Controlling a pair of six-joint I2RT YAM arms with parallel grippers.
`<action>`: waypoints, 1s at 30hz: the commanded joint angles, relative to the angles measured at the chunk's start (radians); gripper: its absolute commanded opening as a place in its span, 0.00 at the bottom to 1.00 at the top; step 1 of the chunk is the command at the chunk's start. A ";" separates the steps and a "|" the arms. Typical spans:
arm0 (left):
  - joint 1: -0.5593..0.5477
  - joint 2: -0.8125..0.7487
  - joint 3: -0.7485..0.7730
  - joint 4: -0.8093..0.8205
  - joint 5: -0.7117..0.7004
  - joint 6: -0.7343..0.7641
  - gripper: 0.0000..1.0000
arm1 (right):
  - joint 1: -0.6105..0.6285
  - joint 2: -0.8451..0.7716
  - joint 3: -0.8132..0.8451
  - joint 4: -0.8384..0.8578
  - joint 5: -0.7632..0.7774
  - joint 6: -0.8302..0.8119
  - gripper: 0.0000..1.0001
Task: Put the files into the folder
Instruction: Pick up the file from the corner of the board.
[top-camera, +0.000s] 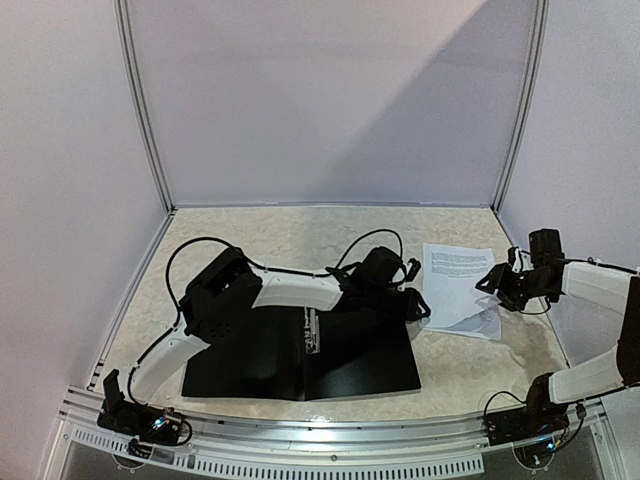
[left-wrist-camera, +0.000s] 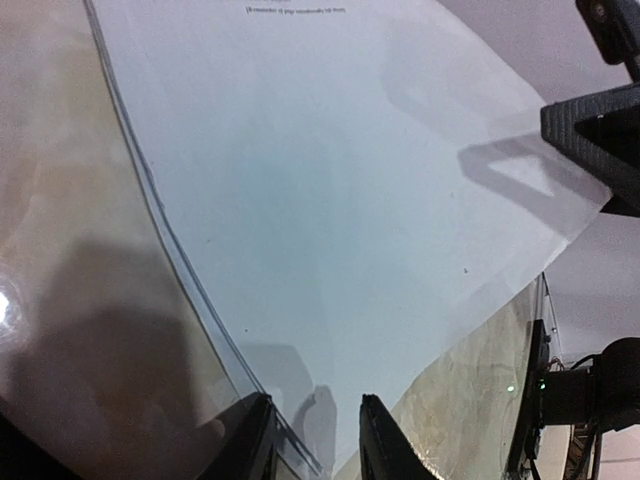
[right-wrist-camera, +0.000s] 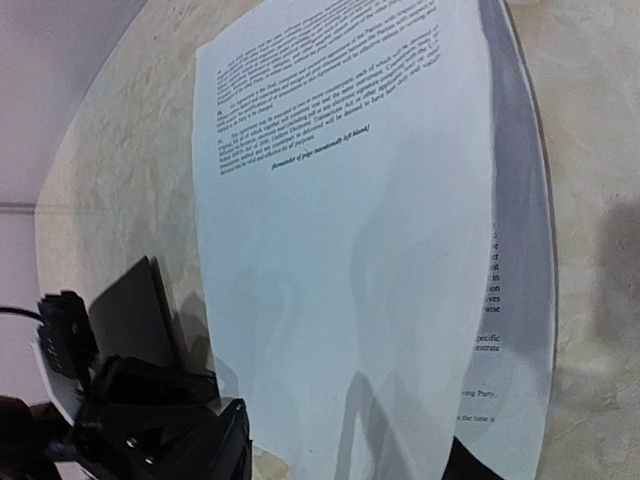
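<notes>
Step in hand: picking up the papers (top-camera: 455, 282), which lie on the table (top-camera: 300, 235) at the open folder's (top-camera: 350, 365) 3 o'clock.

Left gripper (top-camera: 418, 303) is at their 9 o'clock edge and right gripper (top-camera: 497, 285) at their 3 o'clock edge. Both sets of jaws are apart with the sheet edge between them, nothing pinched.

Next, likely: pinch, lift together, carry toward 9 o'clock.

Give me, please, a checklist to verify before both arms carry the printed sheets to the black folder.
1. Folder lies open and flat: ok.
2. Left gripper straddles the edge of the files: ok.
3. Left jaws closed on the files: not ok, a gap shows.
4. Right gripper at the opposite edge: ok, but its jaws stand apart.
5. All files caught together: cannot tell.
</notes>
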 joint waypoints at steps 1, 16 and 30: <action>0.001 0.041 0.013 -0.004 0.012 -0.003 0.29 | -0.002 -0.008 0.039 0.019 -0.034 0.011 0.44; 0.009 0.038 0.007 -0.003 0.016 -0.003 0.29 | -0.001 0.031 0.078 -0.028 -0.009 0.021 0.09; 0.074 -0.098 0.071 -0.122 -0.055 0.111 0.49 | -0.001 -0.058 0.140 0.068 -0.085 0.051 0.00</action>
